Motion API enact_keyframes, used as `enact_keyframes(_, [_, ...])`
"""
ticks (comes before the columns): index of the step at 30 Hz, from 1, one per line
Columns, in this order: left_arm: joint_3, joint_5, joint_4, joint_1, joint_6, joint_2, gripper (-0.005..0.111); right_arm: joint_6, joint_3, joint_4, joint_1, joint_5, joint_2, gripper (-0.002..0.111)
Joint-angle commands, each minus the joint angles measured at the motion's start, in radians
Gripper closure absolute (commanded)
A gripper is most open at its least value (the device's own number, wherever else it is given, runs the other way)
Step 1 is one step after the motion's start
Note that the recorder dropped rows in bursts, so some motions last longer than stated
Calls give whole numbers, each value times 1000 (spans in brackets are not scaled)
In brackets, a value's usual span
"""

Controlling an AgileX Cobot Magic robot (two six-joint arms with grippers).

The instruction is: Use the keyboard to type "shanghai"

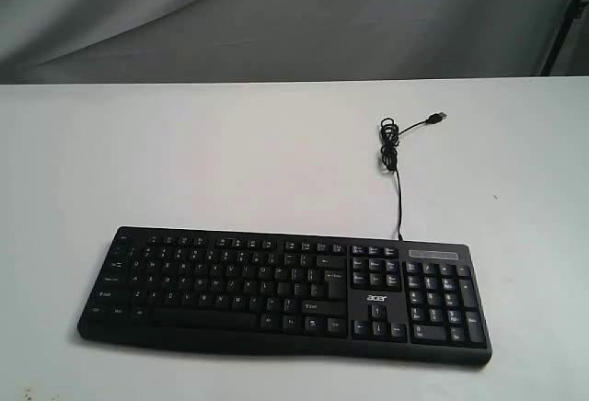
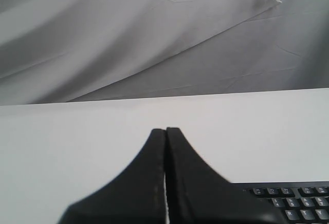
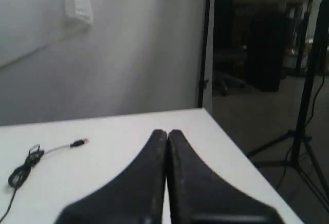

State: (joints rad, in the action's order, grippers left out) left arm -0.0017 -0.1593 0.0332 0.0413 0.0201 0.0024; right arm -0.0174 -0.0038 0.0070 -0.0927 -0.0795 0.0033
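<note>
The keyboard (image 1: pixel 285 289) is wide and black with white legends and an "acer" logo, lying near the front of the white table (image 1: pixel 230 162). Its thin black cable (image 1: pixel 394 157) runs back from it, bundled, ending in a loose USB plug (image 1: pixel 439 118). Neither arm shows in the exterior view. In the left wrist view my left gripper (image 2: pixel 165 130) is shut with nothing held, raised above the table, and a corner of the keyboard (image 2: pixel 298 203) shows beside it. My right gripper (image 3: pixel 167 131) is shut and empty too, with the cable bundle (image 3: pixel 23 170) off to one side.
Grey cloth (image 1: pixel 276 15) hangs behind the table. In the right wrist view the table's edge (image 3: pixel 231 136) drops to a dark floor with a stand's legs (image 3: pixel 303 147). A dark pole (image 1: pixel 563 24) stands at the back right of the exterior view.
</note>
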Motion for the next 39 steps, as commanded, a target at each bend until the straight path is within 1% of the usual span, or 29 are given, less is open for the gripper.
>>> enact_keyframes(1, [2, 5, -2, -6, 3, -2, 107, -2, 4, -7, -6, 218, -3, 108])
enact_keyframes(4, [2, 5, -2, -6, 3, -2, 107, 1, 4, -7, -6, 352, -3, 108])
enact_keyframes(7, [2, 5, -2, -6, 3, -2, 107, 1, 4, -7, -6, 431, -3, 108])
enact_keyframes(15, [2, 5, -2, -6, 3, -2, 107, 1, 4, -7, -6, 447, -3, 108])
enact_keyframes(22, [2, 5, -2, -6, 3, -2, 107, 12, 4, -7, -6, 581, -3, 108])
enact_keyframes(24, [2, 5, -2, -6, 3, -2, 107, 81, 4, -7, -6, 623, -3, 108])
enact_keyframes(30, [2, 5, -2, -6, 3, -2, 107, 450, 4, -7, -6, 725, -3, 108])
enact_keyframes(31, [2, 5, -2, -6, 3, -2, 107, 481, 4, -7, -6, 755, -3, 108])
enact_keyframes(34, [2, 5, -2, -6, 3, -2, 107, 489, 4, -7, -6, 777, -3, 108])
enact_keyframes(39, [2, 5, -2, -6, 3, -2, 107, 484, -131, -24, -6, 713, -3, 108])
